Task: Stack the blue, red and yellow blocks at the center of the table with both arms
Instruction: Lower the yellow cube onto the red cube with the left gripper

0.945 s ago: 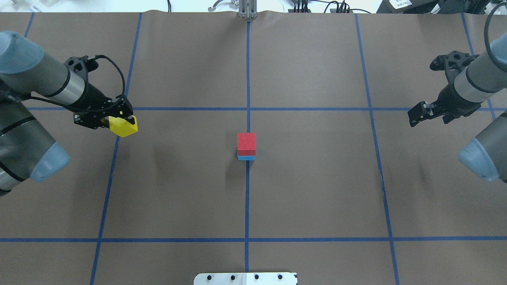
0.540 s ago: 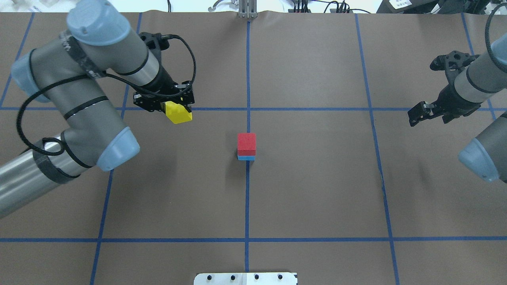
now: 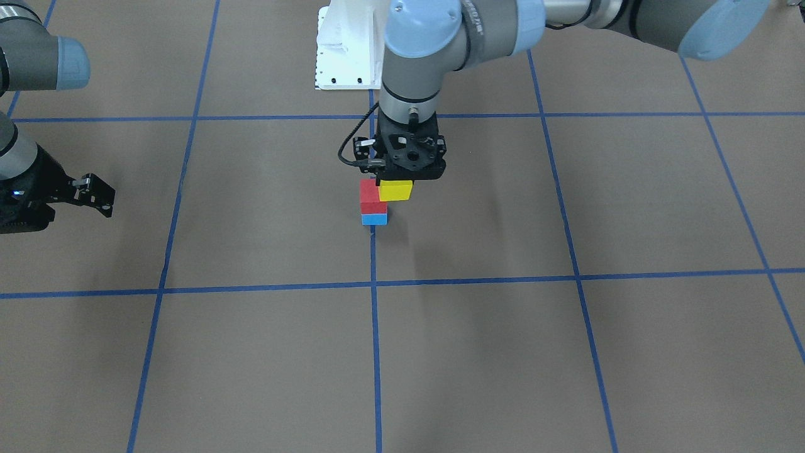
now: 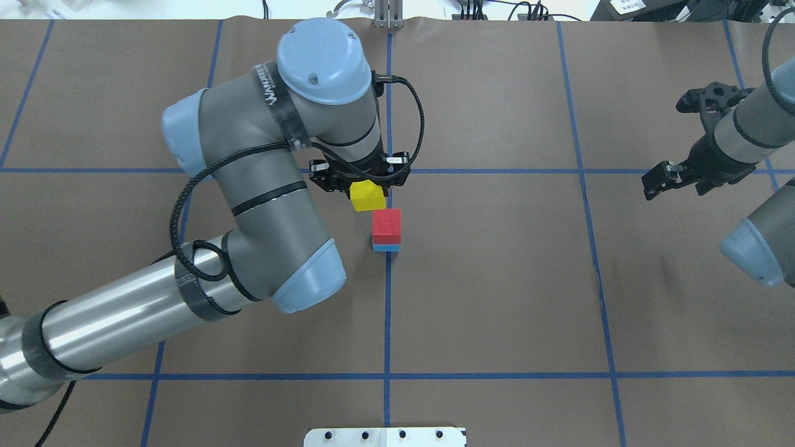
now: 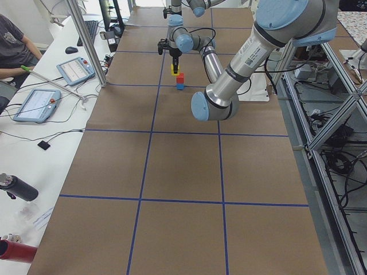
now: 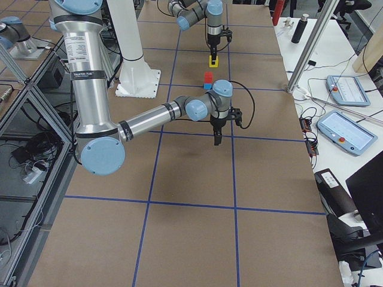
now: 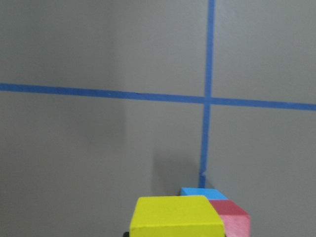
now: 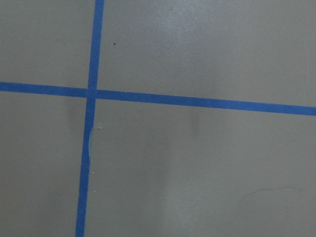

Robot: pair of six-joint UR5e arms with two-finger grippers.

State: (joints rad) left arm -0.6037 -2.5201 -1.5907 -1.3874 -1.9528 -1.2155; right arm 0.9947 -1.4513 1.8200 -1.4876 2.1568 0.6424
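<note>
A red block (image 4: 386, 222) sits on a blue block (image 4: 386, 247) at the table's (image 4: 497, 298) centre, on a tape line. My left gripper (image 4: 366, 186) is shut on the yellow block (image 4: 367, 197), held in the air just left of and beyond the stack. Seen from the front, the yellow block (image 3: 395, 190) overlaps the red block's (image 3: 370, 192) upper corner, above the blue block (image 3: 374, 219). The left wrist view shows the yellow block (image 7: 175, 216) with the red (image 7: 232, 217) and blue (image 7: 202, 192) blocks just past it. My right gripper (image 4: 658, 179) hangs open and empty far right.
The white pedestal base (image 4: 385, 436) lies at the near table edge. In the side views a bench along the far edge carries tablets (image 5: 74, 70), cables and a metal post (image 5: 86, 43), and a person (image 5: 11, 40) sits there.
My left arm has swung right, carrying the yellow block from the table's left side to just beside the red-on-blue stack. The right arm has barely moved.
</note>
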